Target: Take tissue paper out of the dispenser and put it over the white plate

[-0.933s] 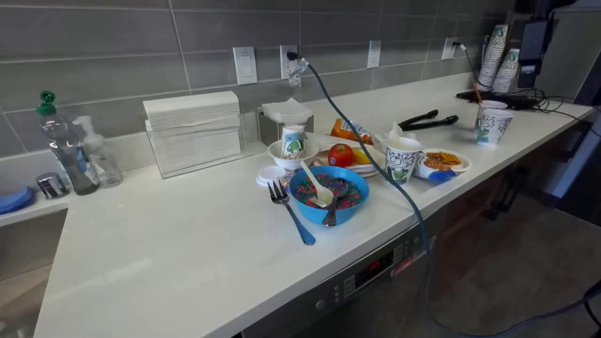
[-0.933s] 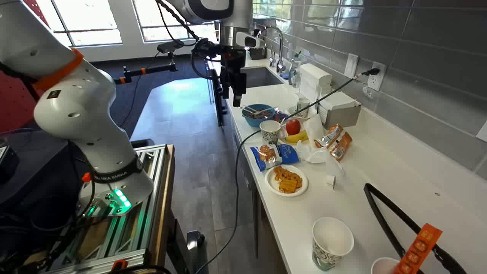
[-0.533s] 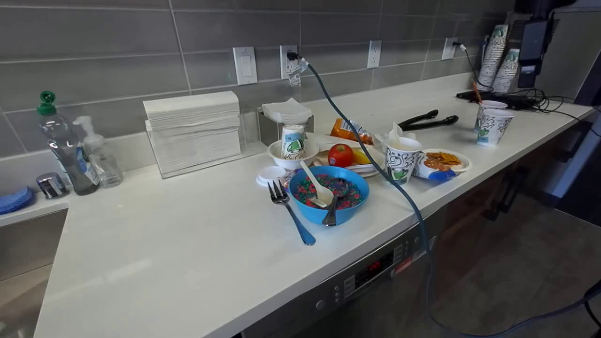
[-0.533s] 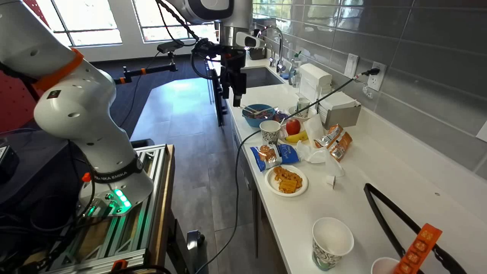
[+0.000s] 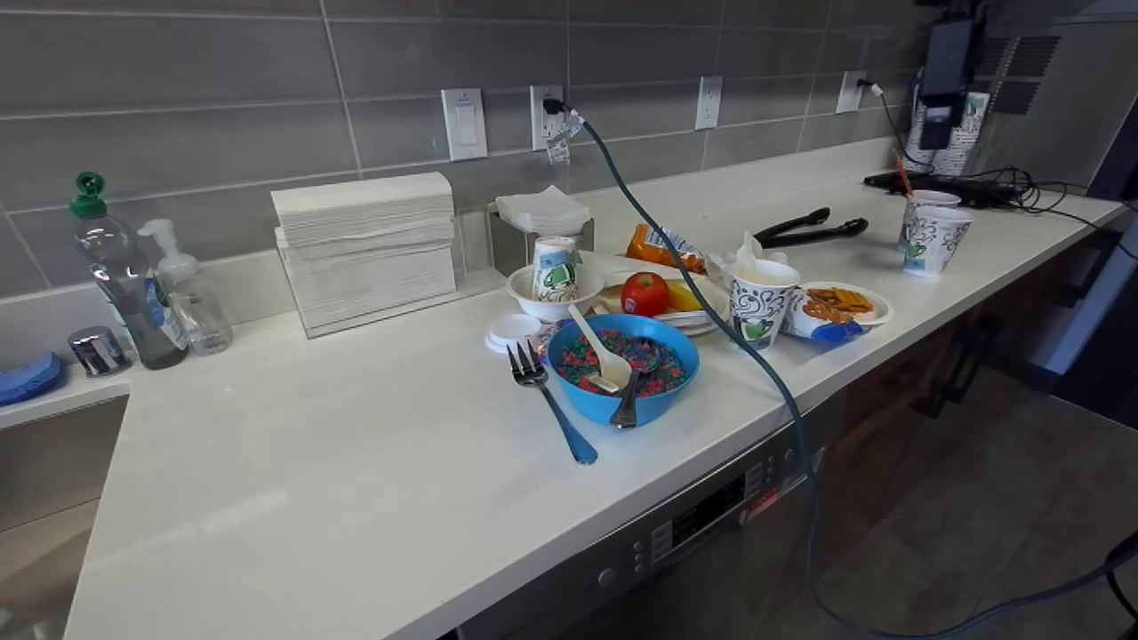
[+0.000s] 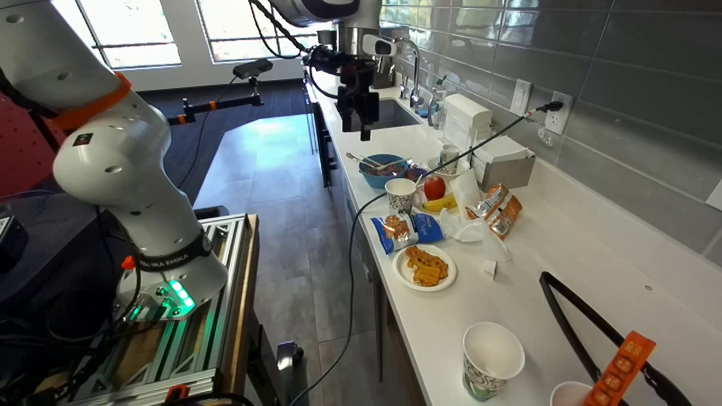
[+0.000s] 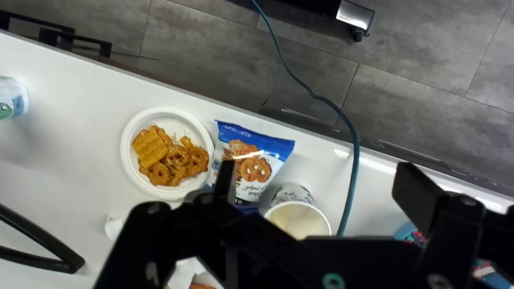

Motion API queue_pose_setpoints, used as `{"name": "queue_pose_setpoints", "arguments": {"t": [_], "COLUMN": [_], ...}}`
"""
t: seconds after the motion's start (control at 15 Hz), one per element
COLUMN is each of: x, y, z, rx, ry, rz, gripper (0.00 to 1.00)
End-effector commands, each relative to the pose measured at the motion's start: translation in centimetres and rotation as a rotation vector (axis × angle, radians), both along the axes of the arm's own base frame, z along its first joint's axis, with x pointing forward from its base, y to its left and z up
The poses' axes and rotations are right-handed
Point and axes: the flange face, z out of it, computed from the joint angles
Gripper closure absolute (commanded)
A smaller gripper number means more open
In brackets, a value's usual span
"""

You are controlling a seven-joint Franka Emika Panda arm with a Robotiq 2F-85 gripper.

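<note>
While the gripper (image 7: 315,178) is held above the counter (image 7: 80,102) with its fingers (image 7: 225,182) spread wide, white tissue paper (image 5: 544,212) is stacked in the grey dispenser (image 6: 509,173) near the wall (image 5: 222,80). The white plate (image 7: 176,125) is partly covered with pretzels (image 7: 176,155) and crackers (image 7: 149,148), just beside a snack packet (image 7: 251,160).

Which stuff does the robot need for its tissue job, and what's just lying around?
For the job:
gripper
white plate, probably the one with pretzels
napkins in the grey holder, maybe the tissue and dispenser, but I can't be sure

Just lying around:
apple
banana
blue bowl
fork
tongs
soap bottle
</note>
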Motion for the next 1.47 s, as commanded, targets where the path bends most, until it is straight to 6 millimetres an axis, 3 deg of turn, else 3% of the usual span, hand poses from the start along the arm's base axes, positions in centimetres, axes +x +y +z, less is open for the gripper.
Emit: {"name": "queue_pose_setpoints", "arguments": {"t": [0.0, 0.33, 0.53, 0.93, 1.2, 1.4], "x": [6.1, 14.1, 17.1, 19.8, 21.5, 22.4], "y": [3.5, 5.4, 8.2, 14.4, 16.6, 19.2], "z": [0.0, -0.2, -1.0, -4.6, -7.2, -7.7], "rx": [0.018, 0.113, 0.234, 0.307, 0.143, 0.072], "ry": [-0.001, -0.092, -0.257, -0.577, -0.591, -0.571], "rz": [-0.060, -0.332, -0.329, -0.307, -0.473, -0.596], "gripper": [0.00, 0.00, 0.00, 0.00, 0.00, 0.00]}}
